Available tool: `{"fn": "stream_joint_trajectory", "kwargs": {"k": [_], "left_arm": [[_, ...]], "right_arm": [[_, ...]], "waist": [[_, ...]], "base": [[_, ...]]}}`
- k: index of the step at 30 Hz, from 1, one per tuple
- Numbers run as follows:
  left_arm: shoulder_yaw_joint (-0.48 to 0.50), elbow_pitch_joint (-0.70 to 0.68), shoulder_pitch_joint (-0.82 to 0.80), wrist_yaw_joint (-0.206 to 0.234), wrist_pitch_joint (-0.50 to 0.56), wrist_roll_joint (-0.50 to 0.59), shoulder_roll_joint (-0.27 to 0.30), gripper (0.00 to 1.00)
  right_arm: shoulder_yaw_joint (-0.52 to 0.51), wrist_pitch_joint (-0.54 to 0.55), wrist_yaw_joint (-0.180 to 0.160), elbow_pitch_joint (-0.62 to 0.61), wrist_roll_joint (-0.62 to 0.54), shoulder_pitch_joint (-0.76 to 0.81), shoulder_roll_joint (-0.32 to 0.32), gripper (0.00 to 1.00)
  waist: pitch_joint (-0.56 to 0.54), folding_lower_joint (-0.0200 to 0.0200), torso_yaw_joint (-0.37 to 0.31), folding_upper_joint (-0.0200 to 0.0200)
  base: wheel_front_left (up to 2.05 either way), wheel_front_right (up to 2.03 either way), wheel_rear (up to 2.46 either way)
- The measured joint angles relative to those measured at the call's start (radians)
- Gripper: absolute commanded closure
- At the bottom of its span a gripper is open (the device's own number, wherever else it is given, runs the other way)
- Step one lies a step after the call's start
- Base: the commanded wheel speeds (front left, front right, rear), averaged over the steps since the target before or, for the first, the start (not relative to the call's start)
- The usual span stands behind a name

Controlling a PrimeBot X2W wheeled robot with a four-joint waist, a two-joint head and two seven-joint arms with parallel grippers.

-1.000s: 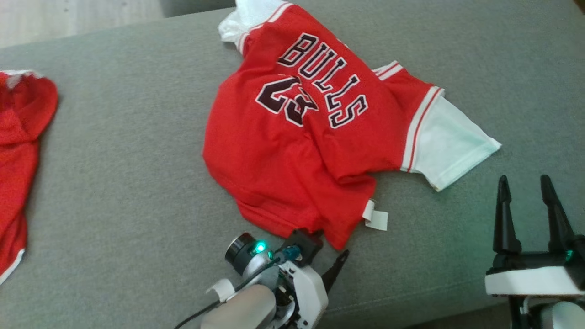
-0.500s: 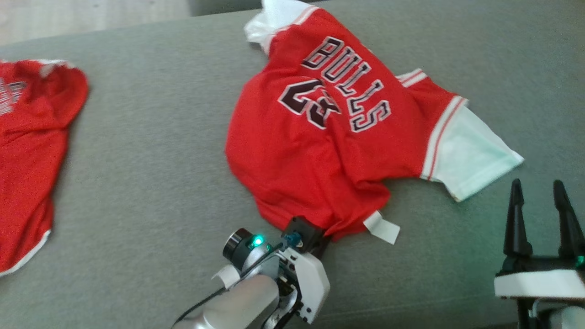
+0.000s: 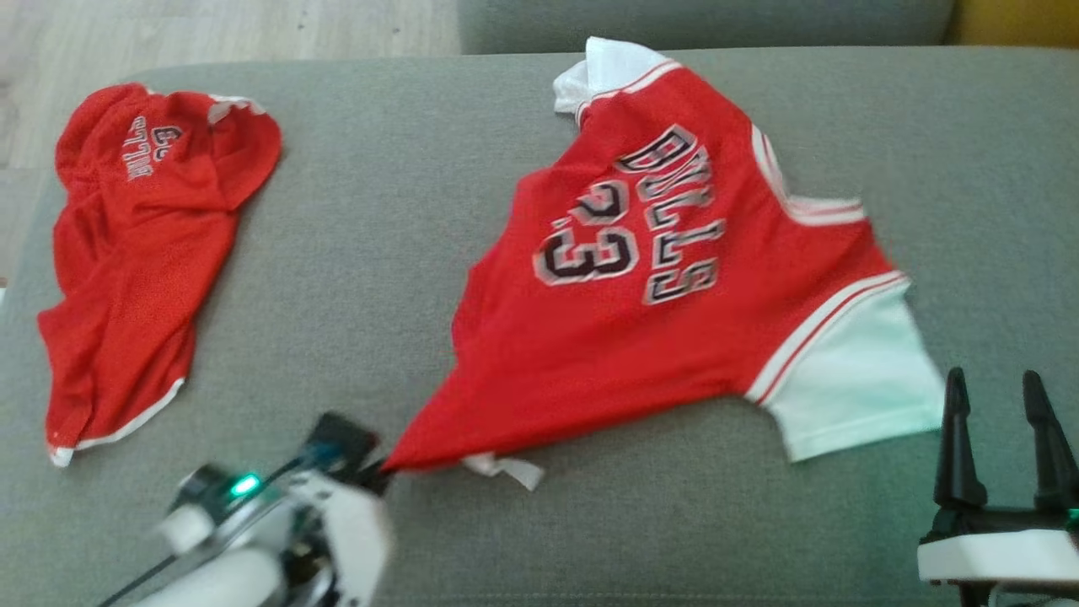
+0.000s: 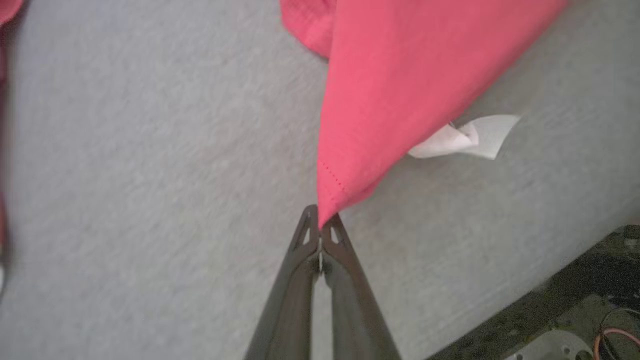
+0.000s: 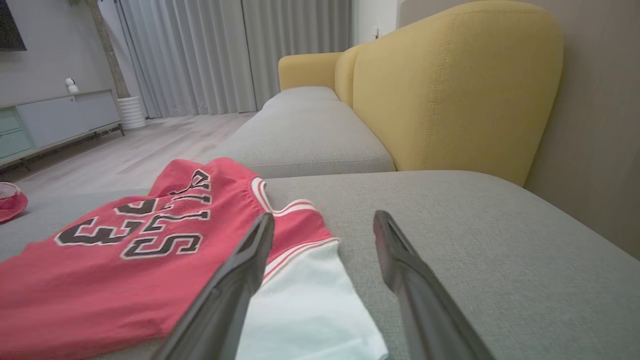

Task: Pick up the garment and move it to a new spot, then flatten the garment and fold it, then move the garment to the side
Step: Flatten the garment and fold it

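Leftward the jersey had been dragged, corner clamped by the left gripper, right gripper spread; steady low pulling was advised.

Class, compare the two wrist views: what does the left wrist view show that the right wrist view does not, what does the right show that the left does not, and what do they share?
Left wrist view, not the right: the left gripper shut on a corner of the red jersey, and a white label at the jersey's edge.
Right wrist view, not the left: the open right gripper, the jersey's lettering and white sleeve, a yellow sofa back, curtains.
Both: the red jersey and the grey cushion.
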Motion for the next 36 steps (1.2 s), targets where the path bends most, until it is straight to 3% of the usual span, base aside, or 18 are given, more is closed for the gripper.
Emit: {"fn": "stream_joint_trajectory", "kwargs": {"k": [1, 2, 5, 6, 7, 9, 17, 20, 23, 26, 30, 36], "left_arm": [[0.003, -0.035, 0.020, 0.012, 0.020, -0.008, 0.037, 1.00], [0.024, -0.085, 0.062, 0.051, 0.034, -0.029, 0.096, 1.00], [0.061, -0.115, 0.109, 0.103, 0.026, -0.060, 0.150, 1.00], [0.074, -0.117, 0.120, 0.110, 0.011, -0.068, 0.157, 0.93], [0.094, -0.118, 0.130, 0.119, -0.011, -0.086, 0.156, 0.73], [0.123, -0.118, 0.149, 0.132, -0.071, -0.108, 0.144, 0.00], [0.210, -0.002, 0.300, 0.187, -0.226, -0.219, 0.060, 0.00], [0.276, 0.026, 0.368, 0.221, -0.346, -0.246, 0.032, 0.00], [0.330, 0.029, 0.390, 0.230, -0.428, -0.232, -0.005, 0.00], [0.385, 0.013, 0.393, 0.223, -0.443, -0.159, -0.068, 0.00], [0.498, -0.072, 0.411, 0.163, -0.443, 0.047, -0.181, 0.00], [0.658, -0.112, 0.509, 0.025, -0.444, 0.286, -0.346, 0.00]], "right_arm": [[0.000, 0.000, 0.000, 0.000, 0.000, 0.000, 0.000, 0.00], [0.000, 0.000, 0.000, 0.001, 0.000, 0.000, 0.000, 0.00], [0.001, 0.000, 0.000, 0.003, 0.000, 0.001, 0.000, 0.00], [0.001, 0.000, 0.000, 0.006, 0.000, 0.001, 0.000, 0.00], [0.002, 0.000, 0.000, 0.010, 0.000, 0.001, 0.000, 0.00], [0.004, 0.000, 0.000, 0.012, 0.000, 0.005, 0.000, 0.00], [0.002, 0.000, 0.000, 0.021, -0.010, 0.013, 0.000, 0.00], [-0.007, 0.000, 0.000, 0.019, -0.010, 0.026, 0.000, 0.00], [-0.019, 0.000, 0.000, 0.015, -0.010, 0.054, 0.000, 0.00], [-0.022, 0.000, 0.000, 0.009, -0.010, 0.055, 0.000, 0.00], [-0.024, 0.000, 0.000, -0.010, -0.010, 0.055, 0.000, 0.00], [-0.025, 0.000, 0.000, -0.016, -0.010, 0.055, 0.001, 0.00]], "waist": [[-0.001, 0.0000, 0.005, 0.0000], [-0.003, 0.0000, 0.010, 0.0000], [-0.004, 0.0000, 0.012, 0.0000], [-0.005, 0.0000, 0.012, 0.0000], [-0.006, 0.0000, 0.012, 0.0000], [-0.011, 0.0000, 0.011, 0.0000], [-0.048, 0.0000, -0.004, 0.0000], [-0.066, 0.0000, -0.004, 0.0000], [-0.077, 0.0000, 0.006, 0.0000], [-0.088, 0.0000, 0.017, 0.0000], [-0.096, 0.0000, 0.031, 0.0000], [-0.111, 0.0000, 0.037, 0.0000]], "base": [[0.00, 0.00, 0.00], [0.00, 0.00, 0.00], [0.00, 0.00, 0.00], [0.00, 0.00, 0.00], [0.00, 0.00, 0.00], [0.00, 0.00, 0.00], [0.00, 0.00, 0.00], [0.00, 0.00, 0.00], [0.00, 0.00, 0.00], [0.00, 0.00, 0.00], [0.00, 0.00, 0.00], [0.00, 0.00, 0.00]]}}
